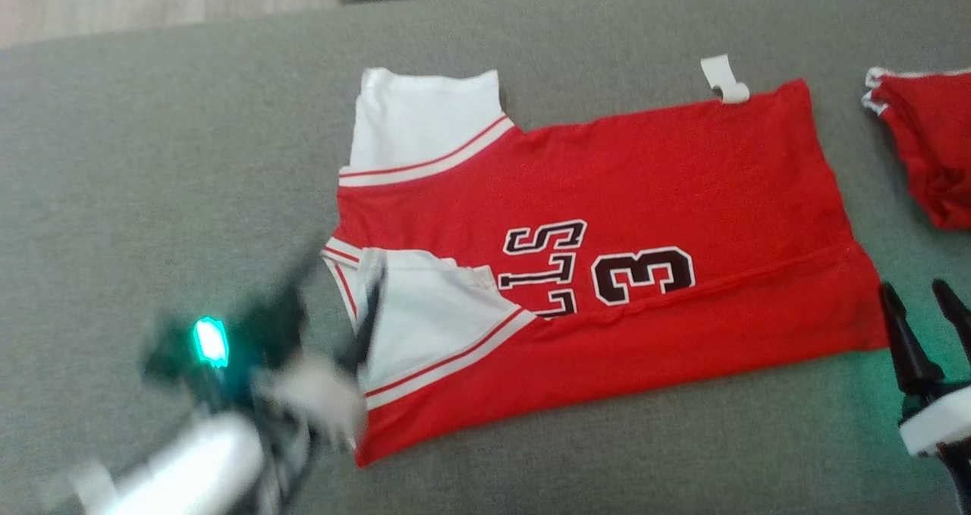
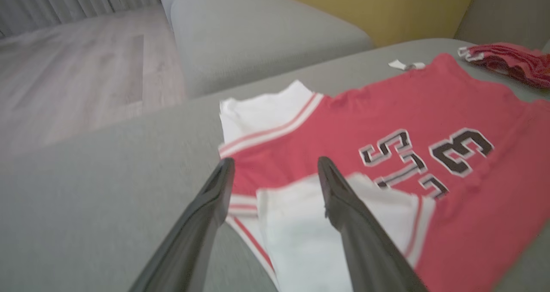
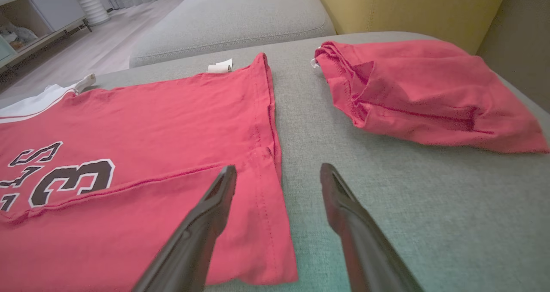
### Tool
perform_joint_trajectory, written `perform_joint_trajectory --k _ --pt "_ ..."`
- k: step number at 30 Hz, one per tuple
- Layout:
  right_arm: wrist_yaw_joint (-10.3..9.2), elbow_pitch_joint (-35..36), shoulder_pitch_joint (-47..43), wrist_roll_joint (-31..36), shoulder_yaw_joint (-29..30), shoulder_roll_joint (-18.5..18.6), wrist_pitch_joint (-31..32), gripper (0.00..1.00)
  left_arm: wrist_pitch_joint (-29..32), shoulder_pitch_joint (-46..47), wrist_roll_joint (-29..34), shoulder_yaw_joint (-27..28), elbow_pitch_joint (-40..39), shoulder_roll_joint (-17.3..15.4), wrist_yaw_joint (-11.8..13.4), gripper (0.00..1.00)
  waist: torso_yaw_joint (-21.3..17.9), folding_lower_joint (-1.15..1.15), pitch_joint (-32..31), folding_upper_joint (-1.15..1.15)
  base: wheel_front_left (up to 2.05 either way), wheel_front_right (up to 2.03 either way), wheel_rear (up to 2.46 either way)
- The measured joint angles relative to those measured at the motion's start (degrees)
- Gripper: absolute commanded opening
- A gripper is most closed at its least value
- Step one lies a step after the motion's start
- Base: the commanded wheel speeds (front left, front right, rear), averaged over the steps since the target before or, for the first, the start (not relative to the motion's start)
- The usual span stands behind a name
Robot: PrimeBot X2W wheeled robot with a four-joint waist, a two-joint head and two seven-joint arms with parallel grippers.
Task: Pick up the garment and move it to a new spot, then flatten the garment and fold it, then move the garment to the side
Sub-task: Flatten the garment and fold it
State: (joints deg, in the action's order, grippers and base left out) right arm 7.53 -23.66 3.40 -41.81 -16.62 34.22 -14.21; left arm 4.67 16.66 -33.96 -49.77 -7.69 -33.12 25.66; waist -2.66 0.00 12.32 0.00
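Seeing the garment lying flat on the grey cushion, long axis running left-to-right across head view, collar and sleeves pointing to robot's left, hem pointing to its right. Judging the near long edge as already turned over, so prob. folding lengthwise. Finding left gripper at the collar end, fingers apart, straddling the edge of the near white sleeve; touching cloth or not, cannot tell, pic too blurred. Finding right gripper at the opposite end, fingers also apart, holding nothing, near hem corner lying just beside it & rest of cloth stretching away toward robot's left. Standing one arm per short end, each nearer to its own side; next move prob. needing just the left going to the far white sleeve. Keeping off the other red garment, lying apart beyond the hem.
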Motion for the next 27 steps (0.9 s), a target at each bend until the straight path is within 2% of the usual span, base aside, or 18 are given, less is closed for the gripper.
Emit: perform_joint_trajectory --k 3,7,10,13,16,20,27 --pt "0.0 2.2 0.7 1.5 1.1 -1.1 0.0 1.0 4.2 11.9 0.8 1.9 1.1 -0.7 -4.3 1.0 -0.6 0.0 2.0 0.0 0.0 0.0 0.0" --pt "0.0 5.1 3.9 3.1 1.3 -1.9 0.3 1.0 14.0 29.7 -1.8 2.9 8.0 -0.3 -13.5 1.0 -1.8 0.02 5.6 0.0 0.0 0.0 0.0" --pt "0.0 6.5 6.8 3.7 0.9 -1.9 0.7 1.0 21.4 38.6 -5.0 3.0 15.1 0.4 -19.9 1.0 -3.3 0.02 8.2 0.0 0.0 0.0 0.0" --pt "0.0 7.2 8.7 4.2 0.5 -2.5 0.7 1.0 28.0 44.4 -6.6 2.8 22.9 0.6 -23.7 1.0 -5.3 0.02 10.4 0.0 0.0 0.0 0.0" --pt "0.0 7.8 9.4 4.1 -0.2 -3.7 0.7 1.0 33.6 47.8 -8.4 2.5 29.6 0.7 -25.9 1.0 -7.4 0.02 12.5 0.0 0.0 0.0 0.0" --pt "0.0 7.8 10.4 4.1 -0.7 -4.6 0.6 1.0 37.8 50.2 -8.5 1.7 37.4 0.2 -27.6 1.0 -10.6 0.02 15.6 0.0 0.0 0.0 0.0" --pt "0.0 7.2 10.6 4.0 -0.7 -4.7 0.4 1.0 38.7 51.1 -8.4 1.4 41.9 -0.7 -28.3 1.0 -12.9 0.0 17.9 0.0 0.0 0.0 0.0"
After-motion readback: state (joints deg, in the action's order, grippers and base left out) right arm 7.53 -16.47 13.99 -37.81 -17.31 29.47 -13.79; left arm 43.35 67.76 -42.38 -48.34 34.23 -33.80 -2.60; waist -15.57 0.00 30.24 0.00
